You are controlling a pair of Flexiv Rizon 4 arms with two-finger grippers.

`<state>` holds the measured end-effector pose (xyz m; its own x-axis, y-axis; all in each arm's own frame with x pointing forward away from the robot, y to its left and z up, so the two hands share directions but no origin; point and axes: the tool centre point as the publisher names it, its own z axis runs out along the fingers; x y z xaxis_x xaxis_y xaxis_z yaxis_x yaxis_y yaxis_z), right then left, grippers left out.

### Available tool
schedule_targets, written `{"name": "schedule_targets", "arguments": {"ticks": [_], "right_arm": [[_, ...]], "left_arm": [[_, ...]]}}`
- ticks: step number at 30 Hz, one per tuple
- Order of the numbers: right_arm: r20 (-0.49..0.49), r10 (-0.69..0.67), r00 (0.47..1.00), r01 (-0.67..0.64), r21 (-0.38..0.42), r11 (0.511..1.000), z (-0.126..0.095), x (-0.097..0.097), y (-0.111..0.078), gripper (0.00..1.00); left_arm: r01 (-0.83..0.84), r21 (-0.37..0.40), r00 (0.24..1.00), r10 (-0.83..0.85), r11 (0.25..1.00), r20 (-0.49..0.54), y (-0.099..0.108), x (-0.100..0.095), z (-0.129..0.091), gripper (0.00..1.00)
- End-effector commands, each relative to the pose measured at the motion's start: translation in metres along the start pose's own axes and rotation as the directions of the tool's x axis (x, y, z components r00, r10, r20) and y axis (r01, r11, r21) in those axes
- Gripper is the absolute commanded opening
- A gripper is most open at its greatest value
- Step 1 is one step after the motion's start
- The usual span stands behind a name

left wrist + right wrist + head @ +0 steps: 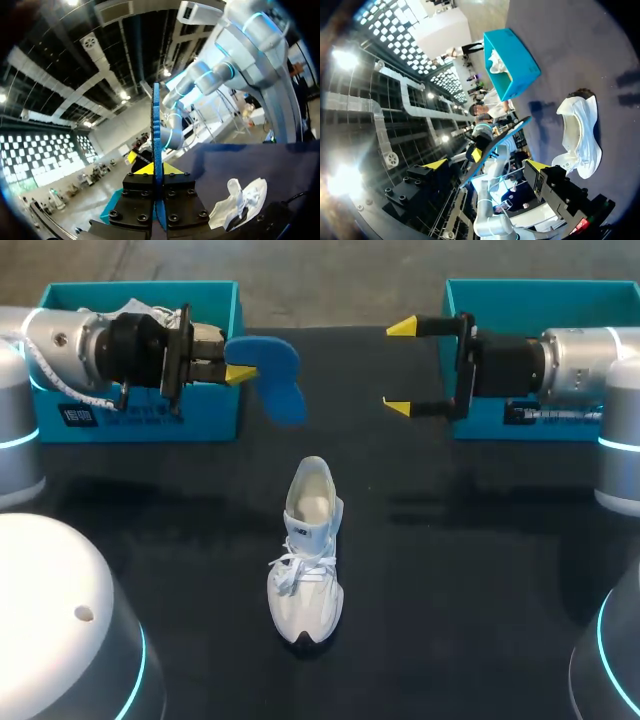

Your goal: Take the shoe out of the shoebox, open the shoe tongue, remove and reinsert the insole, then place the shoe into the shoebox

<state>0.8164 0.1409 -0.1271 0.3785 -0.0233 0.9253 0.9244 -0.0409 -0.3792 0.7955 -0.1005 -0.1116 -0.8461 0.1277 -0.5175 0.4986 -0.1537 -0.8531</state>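
While the left claw [240,373] clamps the blue insole [281,382], the shoe [308,570] sits apart, seemingly lower, and the right claw [400,367] gapes.

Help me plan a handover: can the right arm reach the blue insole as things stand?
Probably yes. The right gripper is open and faces the blue insole, held up by the left gripper, with nothing between them.

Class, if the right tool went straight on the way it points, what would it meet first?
Most likely the blue insole held by the left tool. It hangs directly ahead of the open right tool, though depth is hard to judge.
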Motion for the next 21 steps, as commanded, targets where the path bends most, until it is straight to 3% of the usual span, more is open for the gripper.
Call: {"name": "schedule_targets", "arguments": {"ticks": [1, 5, 21], "right_arm": [[0.005, 0.001, 1.0, -0.001, -0.001, 1.0, 0.0002, 0.0002, -0.0004, 1.0], [0.005, 0.001, 1.0, -0.001, -0.001, 1.0, 0.0002, 0.0002, -0.0004, 1.0], [0.005, 0.001, 1.0, -0.001, -0.001, 1.0, 0.0002, 0.0002, -0.0004, 1.0]], "left_arm": [[0.302, 0.092, 0.946, -0.31, 0.949, 0.094, 0.0083, 0.0007, 0.0035, 0.0], [0.433, 0.149, 0.88, -0.452, 0.889, 0.142, 0.0087, 0.0001, 0.0046, 0.0], [0.433, 0.149, 0.88, -0.452, 0.889, 0.142, 0.0087, 0.0001, 0.0046, 0.0]]}}
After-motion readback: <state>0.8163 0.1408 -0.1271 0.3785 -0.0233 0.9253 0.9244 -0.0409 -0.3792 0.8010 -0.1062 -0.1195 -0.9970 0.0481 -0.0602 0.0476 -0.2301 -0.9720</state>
